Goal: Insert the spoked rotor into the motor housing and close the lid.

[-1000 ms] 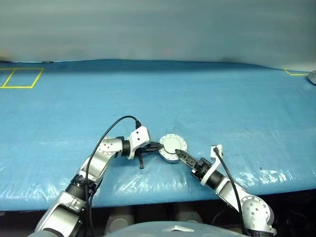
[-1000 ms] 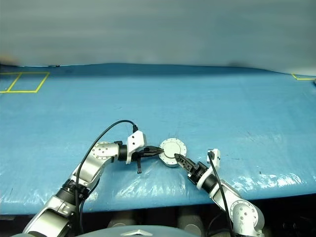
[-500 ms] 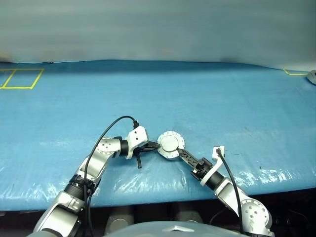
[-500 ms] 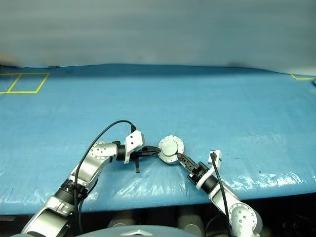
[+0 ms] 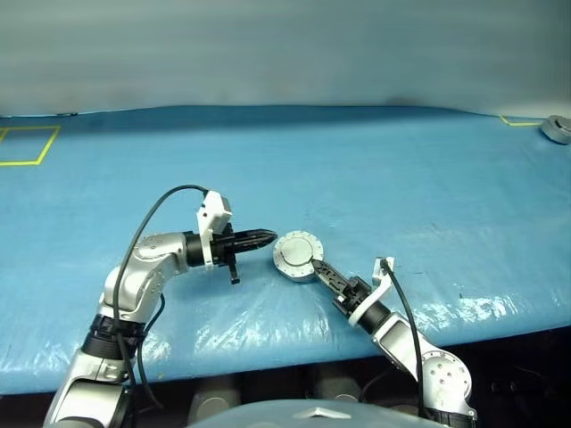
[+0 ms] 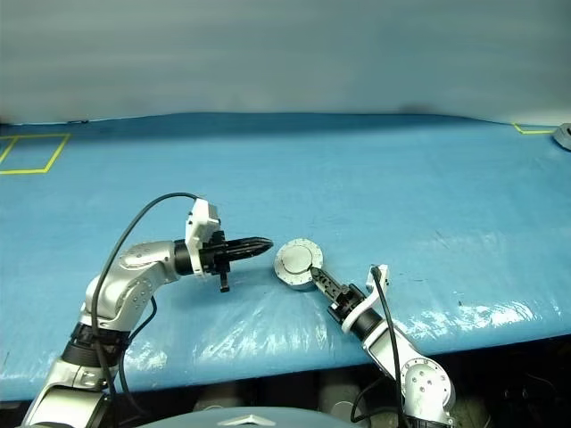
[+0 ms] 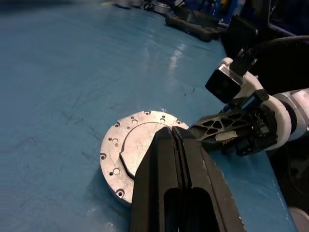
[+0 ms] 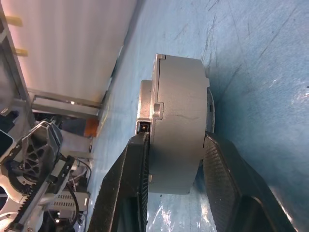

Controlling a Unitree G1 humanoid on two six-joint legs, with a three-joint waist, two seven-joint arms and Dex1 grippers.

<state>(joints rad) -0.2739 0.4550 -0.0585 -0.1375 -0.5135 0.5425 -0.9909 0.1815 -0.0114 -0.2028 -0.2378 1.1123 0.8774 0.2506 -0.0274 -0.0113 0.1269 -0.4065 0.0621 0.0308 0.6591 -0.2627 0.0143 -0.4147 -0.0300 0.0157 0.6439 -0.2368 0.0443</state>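
Observation:
The motor housing (image 8: 176, 92) is held just above the blue table, near its front. On top of it sits the lid (image 7: 140, 147), smooth grey face with a raised centre upward. The spoked rotor is hidden. My right gripper (image 5: 318, 267) comes in from the front right and is shut on the motor housing, one finger (image 8: 140, 159) over the lid face and the other under the base. My left gripper (image 5: 266, 236) is shut and empty. It points level towards the lid from the left, hanging just above and short of its rim.
A yellow tape square (image 5: 22, 145) marks the far left of the blue table (image 5: 375, 169). A small silver object (image 5: 558, 127) lies at the far right edge. The table's front edge runs just behind my right wrist.
My left gripper has lifted off the lid and drawn back to the left. My right gripper's jaws have narrowed onto the housing. The camera has shifted slightly.

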